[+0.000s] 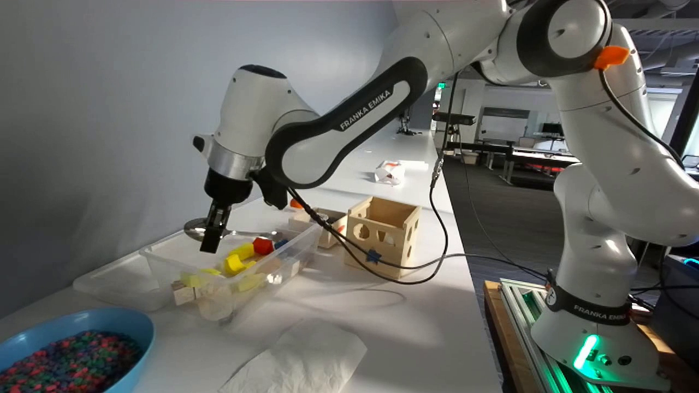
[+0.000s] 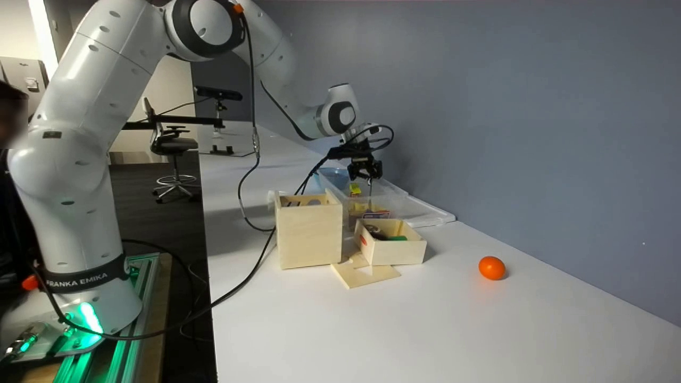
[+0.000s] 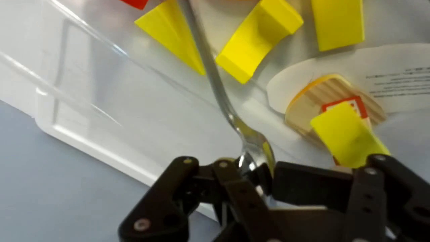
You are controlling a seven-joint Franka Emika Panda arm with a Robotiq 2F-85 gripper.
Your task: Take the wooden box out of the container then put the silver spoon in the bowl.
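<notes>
Gripper (image 1: 212, 238) holds silver spoon (image 3: 214, 79) (head end) above the container (image 1: 304, 251).

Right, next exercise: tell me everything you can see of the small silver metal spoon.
The small silver metal-looking spoon is shiny, with a slender handle and a rounded scoop. The black two-fingered hand grips it at the scoop end; it looks roughly level in an exterior view. It is over the long translucent plastic container; whether the handle's tip touches anything cannot be told.
</notes>
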